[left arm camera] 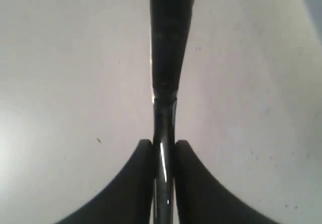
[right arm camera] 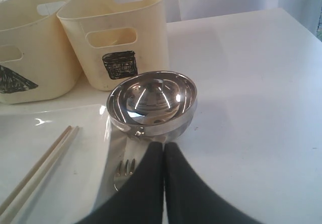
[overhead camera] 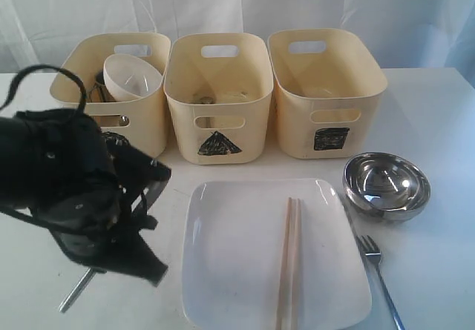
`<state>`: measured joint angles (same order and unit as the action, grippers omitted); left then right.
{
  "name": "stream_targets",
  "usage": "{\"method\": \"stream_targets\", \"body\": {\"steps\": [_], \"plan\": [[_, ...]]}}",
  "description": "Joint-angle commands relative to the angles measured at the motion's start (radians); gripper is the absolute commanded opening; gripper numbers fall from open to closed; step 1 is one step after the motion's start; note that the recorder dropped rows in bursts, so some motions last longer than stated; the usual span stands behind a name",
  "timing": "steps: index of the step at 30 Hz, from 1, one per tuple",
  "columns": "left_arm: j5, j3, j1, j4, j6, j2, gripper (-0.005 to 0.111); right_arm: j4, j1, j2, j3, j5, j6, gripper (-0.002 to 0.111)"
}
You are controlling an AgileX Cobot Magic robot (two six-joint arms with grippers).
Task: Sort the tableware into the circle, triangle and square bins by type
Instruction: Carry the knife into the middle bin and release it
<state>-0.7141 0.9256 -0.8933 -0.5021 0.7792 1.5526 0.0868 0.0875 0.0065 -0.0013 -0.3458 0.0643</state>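
My left gripper is shut on a slim steel utensil, seemingly the knife, held just above the table at the front left. My right gripper is shut with nothing in it, hovering just short of the steel bowl and beside the fork. Wooden chopsticks lie on the large white square plate. The small white bowl rests tilted in the leftmost bin.
Three cream bins stand in a row at the back: the leftmost one, the triangle bin and the square bin. Small items lie inside the triangle bin. The left arm's black bulk hides the leftmost bin's mark.
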Motion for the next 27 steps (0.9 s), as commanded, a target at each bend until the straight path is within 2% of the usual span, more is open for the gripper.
{"method": "stream_targets", "body": {"steps": [1,7,9,16,21,27], "plan": [[-0.004,0.109,0.014,-0.131,0.038,-0.030,0.000,-0.006,-0.008,-0.007,0.001,0.004,0.000,0.000],[0.148,0.209,0.105,-0.298,0.108,-0.028,0.000,-0.006,-0.008,-0.007,0.001,0.004,0.000,0.000],[0.247,0.234,0.151,-0.335,0.115,-0.028,0.000,-0.006,-0.008,-0.007,0.001,0.004,0.000,0.000],[0.648,0.278,0.317,-0.340,0.151,-0.026,0.000,-0.006,-0.008,-0.007,0.001,0.004,0.000,0.000],[0.835,0.314,0.429,-0.333,0.217,0.017,0.000,-0.006,-0.008,-0.007,0.001,0.004,0.000,0.000],[1.014,0.404,0.463,-0.286,0.208,0.142,0.000,-0.006,-0.008,-0.007,0.001,0.004,0.000,0.000]]}}
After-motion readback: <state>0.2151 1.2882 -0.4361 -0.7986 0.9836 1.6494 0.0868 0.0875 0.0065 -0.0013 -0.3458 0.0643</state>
